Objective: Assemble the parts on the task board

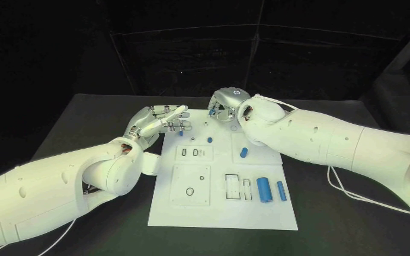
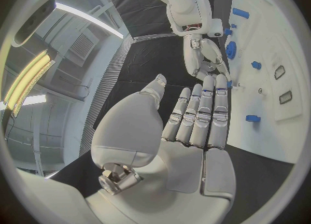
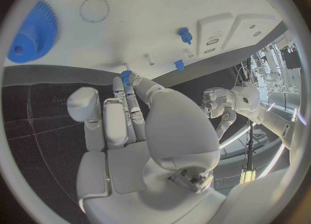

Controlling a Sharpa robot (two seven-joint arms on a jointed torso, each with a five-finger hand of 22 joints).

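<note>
A black table [image 1: 342, 220] carries the white task board [image 1: 218, 208], seen from the head camera as a long plate running away from the robot. Both white arms reach in over its far end.

The left hand [image 1: 158, 122] hovers at the board's far left corner. Its wrist camera shows the fingers [image 2: 201, 117] straight, side by side and free, the thumb apart, nothing in the palm: the hand is released.

The right hand [image 1: 224, 105] sits at the far edge, plainly visible from above. The right wrist camera gives what the head view also shows: its fingers [image 3: 126, 105] extended toward the board's edge with a small blue piece [image 3: 126, 74] at the fingertips. Whether that piece is pinched or merely touched cannot be told.

That same camera picks out a blue gear [image 3: 29, 37] lying on the board, and a blue peg [image 3: 185, 35] standing in it.

Nearer the robot, the head view shows two blue cylinders [image 1: 264, 189] lying side by side by rectangular slots, and a shorter blue part [image 1: 243, 153] mid-board.
</note>
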